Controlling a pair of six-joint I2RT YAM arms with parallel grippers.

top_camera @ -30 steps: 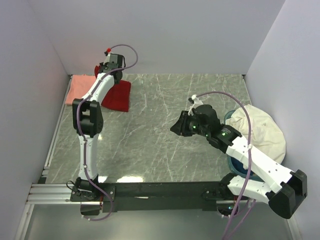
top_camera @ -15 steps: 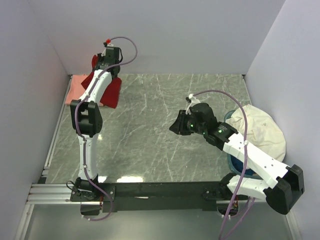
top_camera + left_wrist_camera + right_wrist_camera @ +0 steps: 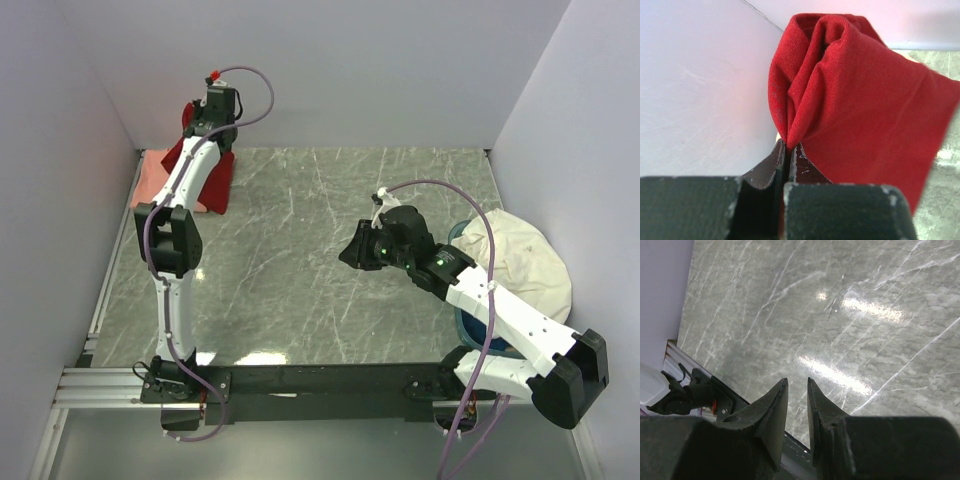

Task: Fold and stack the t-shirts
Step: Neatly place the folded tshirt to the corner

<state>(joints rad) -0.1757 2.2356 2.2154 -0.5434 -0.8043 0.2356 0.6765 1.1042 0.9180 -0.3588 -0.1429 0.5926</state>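
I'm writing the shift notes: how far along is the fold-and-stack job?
Done: the salmon-pink shirt lies flat, seemingly folded, in the far left corner. In hand: the left gripper is shut on the deep red shirt, which hangs bunched above that corner. Left: laying the red one folded on the pink one. The right gripper hovers empty over the table.

A robot test cell in a lab is seen here. A grey marble-patterned tabletop (image 3: 300,270) is boxed in by plain pale panel walls (image 3: 330,70). An aluminium rail (image 3: 100,385) is fixed along the near edge. Two white arms (image 3: 178,230) trailing purple cables (image 3: 252,98) are bolted to a black bar (image 3: 330,380).
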